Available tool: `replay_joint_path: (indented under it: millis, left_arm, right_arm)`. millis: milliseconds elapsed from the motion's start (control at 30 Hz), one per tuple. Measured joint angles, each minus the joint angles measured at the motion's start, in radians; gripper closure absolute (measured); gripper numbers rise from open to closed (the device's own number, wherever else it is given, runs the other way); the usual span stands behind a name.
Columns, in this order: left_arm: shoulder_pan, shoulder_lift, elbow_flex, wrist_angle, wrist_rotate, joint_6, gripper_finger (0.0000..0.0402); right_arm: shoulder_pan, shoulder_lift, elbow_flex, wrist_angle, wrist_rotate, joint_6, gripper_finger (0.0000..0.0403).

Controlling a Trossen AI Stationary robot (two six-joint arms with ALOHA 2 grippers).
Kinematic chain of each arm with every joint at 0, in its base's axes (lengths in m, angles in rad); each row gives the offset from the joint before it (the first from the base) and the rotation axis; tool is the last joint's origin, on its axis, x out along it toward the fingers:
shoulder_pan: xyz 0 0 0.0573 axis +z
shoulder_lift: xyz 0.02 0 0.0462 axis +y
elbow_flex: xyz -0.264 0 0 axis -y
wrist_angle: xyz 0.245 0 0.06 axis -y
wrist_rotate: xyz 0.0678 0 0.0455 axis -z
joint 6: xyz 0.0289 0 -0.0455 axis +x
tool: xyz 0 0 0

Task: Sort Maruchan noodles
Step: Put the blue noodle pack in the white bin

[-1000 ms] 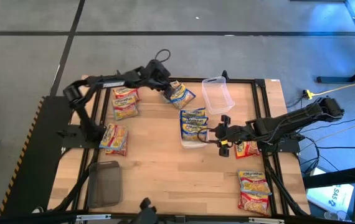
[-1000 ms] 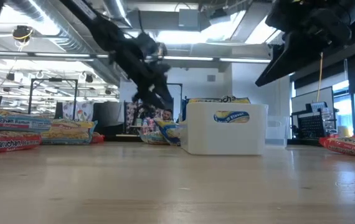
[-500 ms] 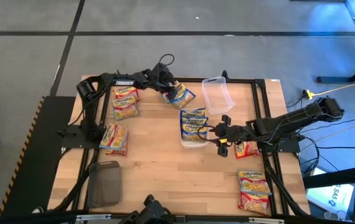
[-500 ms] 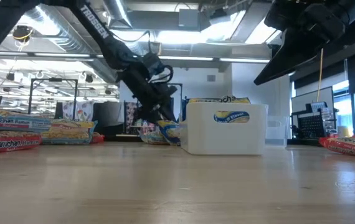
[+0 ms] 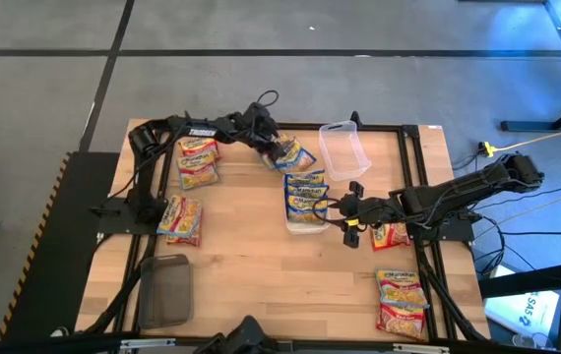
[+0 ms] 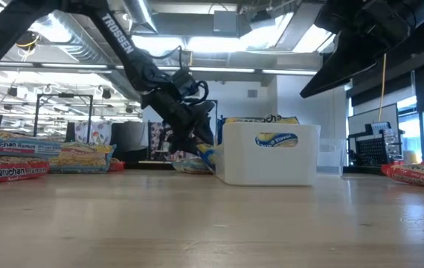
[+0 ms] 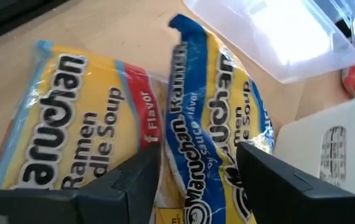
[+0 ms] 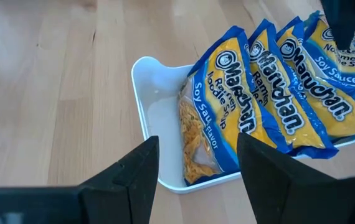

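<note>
Two Maruchan noodle packets lie flat on the table's far middle: a blue-bordered one and a red-bordered one, also seen from above. My left gripper is open and low over them, its fingers on either side of the blue packet's near end. Several blue packets stand on edge in the white tray. My right gripper hovers open just right of that tray, holding nothing. My left gripper's open fingers slant down from the table's left over the blue-bordered packet's near end. Whether they touch it I cannot tell. The packet lies flat on the table.
A clear plastic tub stands right of the two packets. More packets lie at the far left, the left, the right and the near right. A dark mesh tray sits near left.
My left gripper has come down and a little toward the table's right, onto the two packets at the far middle, tipping its fingers lower. It has stayed open. The blue-bordered packet has shifted a little to the right, toward the white tray.
</note>
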Motion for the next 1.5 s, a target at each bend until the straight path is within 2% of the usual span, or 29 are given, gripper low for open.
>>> replay_joint_path:
  millis: [267, 533, 600, 800, 1000, 1300, 1500]
  left_arm:
    - [-0.049, 0.0, 0.0, -0.016, 0.0, 0.113, 0.0264]
    - [-0.059, 0.0, 0.0, -0.003, -0.015, 0.192, 0.0377]
    - [-0.059, 0.0, 0.0, 0.003, -0.023, 0.206, 0.0394]
    - [-0.06, -0.029, -0.002, 0.001, -0.088, 0.253, 0.0399]
    - [-0.075, -0.135, -0.002, -0.034, -0.201, 0.339, 0.04]
    - [-0.139, -0.348, -0.002, -0.211, -0.377, 0.437, 0.0401]
    - [-0.241, -0.487, -0.002, -0.351, -0.451, 0.44, 0.0401]
  right_arm:
    - [0.0, 0.0, 0.0, 0.0, 0.0, -0.002, 0.021]
    - [0.0, 0.0, 0.0, 0.001, 0.0, 0.002, 0.021]
    - [0.0, 0.0, 0.0, 0.001, 0.0, 0.002, 0.021]
    - [0.0, 0.0, 0.0, 0.001, 0.0, 0.003, 0.021]
    - [0.0, 0.0, 0.0, 0.001, 0.001, 0.001, 0.021]
    - [0.0, 0.001, 0.0, 0.001, 0.026, -0.003, 0.021]
    - [0.0, 0.001, 0.0, 0.003, 0.026, -0.002, 0.021]
